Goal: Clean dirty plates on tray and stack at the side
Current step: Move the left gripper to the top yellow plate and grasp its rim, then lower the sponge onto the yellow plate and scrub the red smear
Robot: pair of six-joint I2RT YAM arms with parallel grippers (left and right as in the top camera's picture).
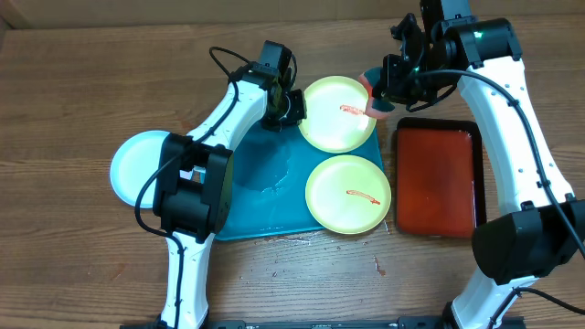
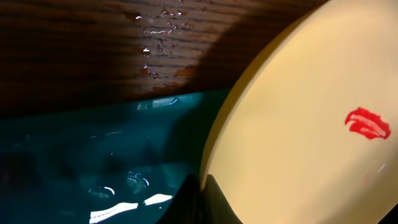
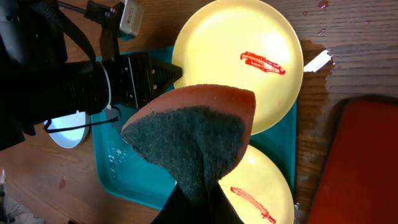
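Left gripper [image 1: 292, 108] pinches only the rim of the plate [image 1: 338, 114] at the tray's [image 1: 265, 201] far edge; right gripper [image 3: 196, 202] clamps the sponge [image 3: 193, 124]. Scrubbing pressure may twist the plate loose.

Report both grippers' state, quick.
Left gripper: shut on the upper yellow-green plate, at its rim.
Right gripper: shut on the sponge.

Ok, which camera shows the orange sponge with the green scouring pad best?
Right wrist: the orange sponge fills the centre, green scouring face forward, pinched by the right gripper. Overhead shows only a small orange edge; left wrist shows none.
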